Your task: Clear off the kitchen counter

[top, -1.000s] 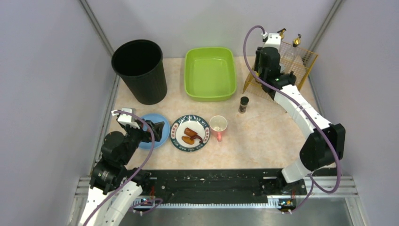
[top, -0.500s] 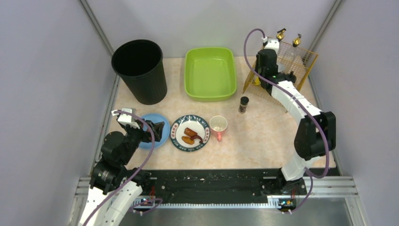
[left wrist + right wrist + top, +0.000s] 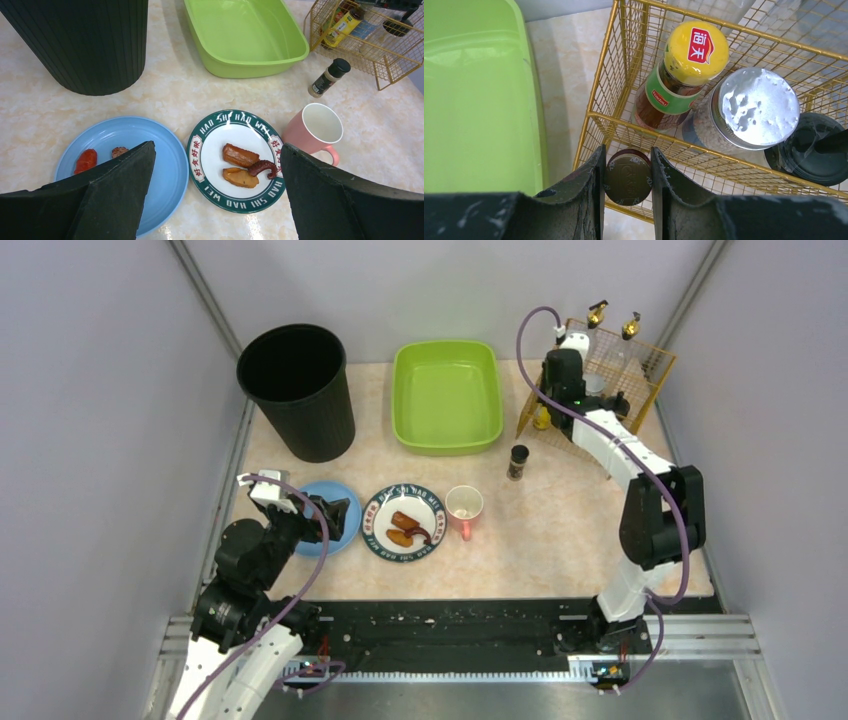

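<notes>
The beige kitchen counter (image 3: 560,530) holds a blue plate (image 3: 165,165) with food scraps, a green-rimmed plate (image 3: 403,523) with sausage pieces, a pink cup (image 3: 464,508) and a small dark-capped spice bottle (image 3: 517,461). My left gripper (image 3: 335,512) is open and empty, hovering above the two plates; in the left wrist view (image 3: 216,147) its jaws stand wide apart. My right gripper (image 3: 626,160) is shut on a brown-capped bottle (image 3: 627,177), held at the front-left corner of the gold wire basket (image 3: 624,75). In the top view the right gripper (image 3: 562,385) is at the basket's left side.
A lime-green tub (image 3: 446,425) and a black bin (image 3: 298,390) stand at the back. The wire basket (image 3: 645,375) holds a yellow-capped sauce bottle (image 3: 684,70), a silver-lidded jar (image 3: 749,107) and a black-lidded jar (image 3: 809,150). Grey walls close both sides.
My right arm has swung its elbow inward and its wrist has moved down along the basket's left side. The left arm has not moved.
</notes>
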Robot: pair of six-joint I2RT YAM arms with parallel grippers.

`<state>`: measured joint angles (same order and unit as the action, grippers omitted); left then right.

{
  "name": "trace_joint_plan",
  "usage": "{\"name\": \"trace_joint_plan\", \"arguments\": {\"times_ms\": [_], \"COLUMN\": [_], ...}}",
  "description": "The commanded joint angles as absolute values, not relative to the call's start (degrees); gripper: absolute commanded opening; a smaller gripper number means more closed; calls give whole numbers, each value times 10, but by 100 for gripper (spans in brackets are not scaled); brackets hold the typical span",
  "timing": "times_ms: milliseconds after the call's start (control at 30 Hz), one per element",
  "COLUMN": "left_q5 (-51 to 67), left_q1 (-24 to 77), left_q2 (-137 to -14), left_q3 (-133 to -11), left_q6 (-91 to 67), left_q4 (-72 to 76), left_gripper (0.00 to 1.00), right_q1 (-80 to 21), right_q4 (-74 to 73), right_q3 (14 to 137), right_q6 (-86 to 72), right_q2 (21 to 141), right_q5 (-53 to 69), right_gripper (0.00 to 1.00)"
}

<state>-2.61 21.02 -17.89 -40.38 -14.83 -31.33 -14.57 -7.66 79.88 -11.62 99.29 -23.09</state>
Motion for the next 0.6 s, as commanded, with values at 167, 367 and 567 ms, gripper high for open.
{"name": "trace_joint_plan", "arguments": {"times_ms": [167, 367, 567], "left_q5": [-25, -25, -24], "left_q1": [211, 212, 212], "left_q2": [-183, -184, -181], "left_q3": [-403, -403, -403], "left_q6": [-141, -142, -142], "left_q4": [-296, -295, -296], "left_gripper": [99, 99, 99], "right_q1": [-137, -137, -137], "right_q4": [-29, -36, -41], "right_q3": [804, 807, 804], "right_q6": [-137, -144, -146], "right_q2": [1001, 1002, 998], "right_q5": [-228, -225, -222], "right_gripper": [0, 17, 45]}}
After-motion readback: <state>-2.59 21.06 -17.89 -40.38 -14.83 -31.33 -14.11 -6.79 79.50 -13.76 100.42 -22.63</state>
